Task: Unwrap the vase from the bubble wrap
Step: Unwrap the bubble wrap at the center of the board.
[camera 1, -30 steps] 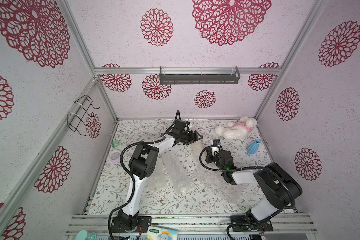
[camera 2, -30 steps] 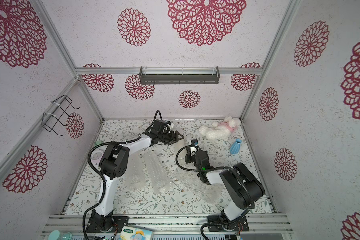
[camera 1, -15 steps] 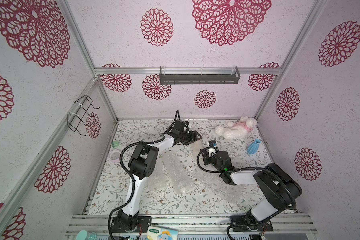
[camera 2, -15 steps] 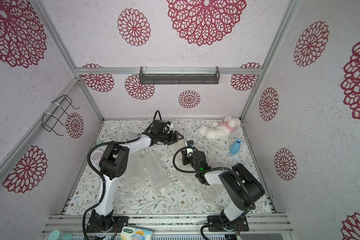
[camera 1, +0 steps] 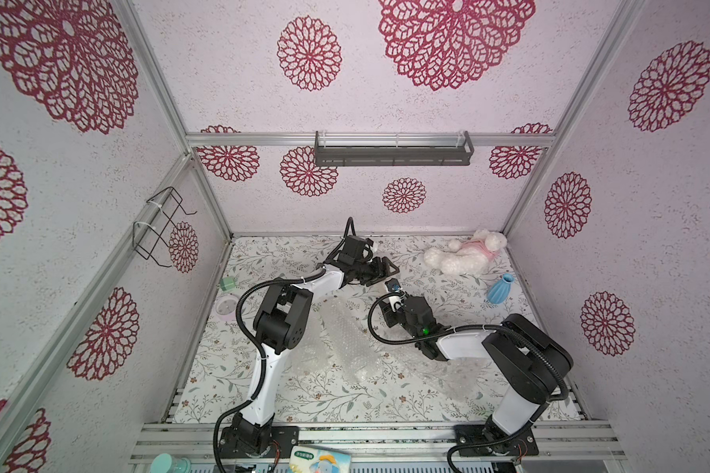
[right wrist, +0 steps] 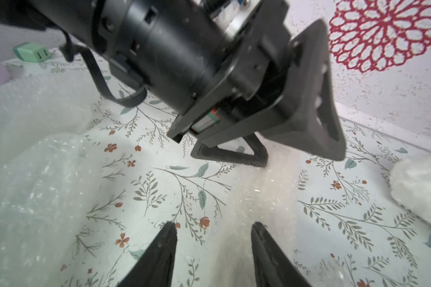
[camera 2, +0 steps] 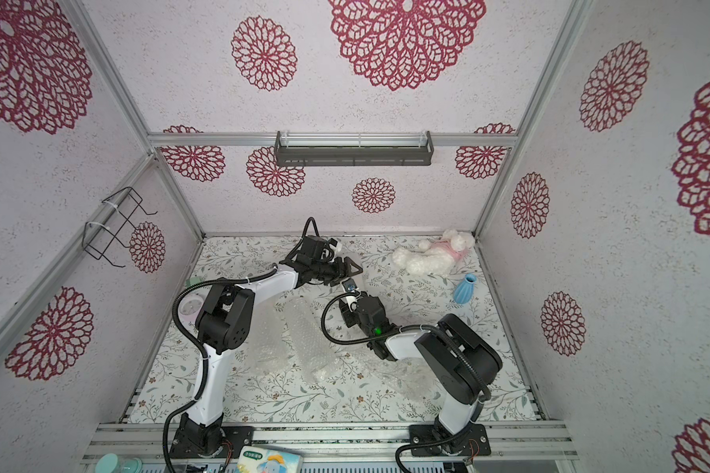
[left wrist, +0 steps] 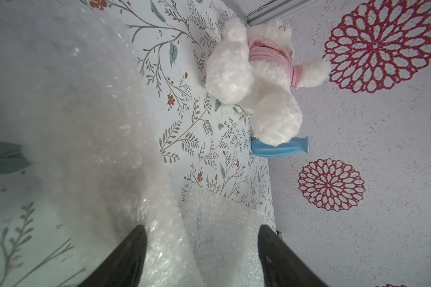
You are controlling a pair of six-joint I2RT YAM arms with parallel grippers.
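On the far left of both top views a black wire rack hangs on the side wall. Below it a green plug and a pale lilac bowl sit at the left edge of the flowered table. Moving in, the bubble wrap lies crumpled in the lower middle of the table in loose clear sheets, and another sheet spreads to the lower right under my right arm. Just above the centre, my left claw hangs over the table with its jaws wide apart. In the left wrist view a sheet of the wrap fills the gap at the bottom centre, but I see neither finger pressing it. Just below and right of it is my right claw, its jaws parted too. In the right wrist view a thin see-through strip of wrap runs up the middle of the frame between my tips toward the left claw, and I cannot tell whether it touches them. Further right, at the upper right of the table, lies a white plush toy in pink. Below it the blue vase stands bare near the right wall, well apart from the wrap
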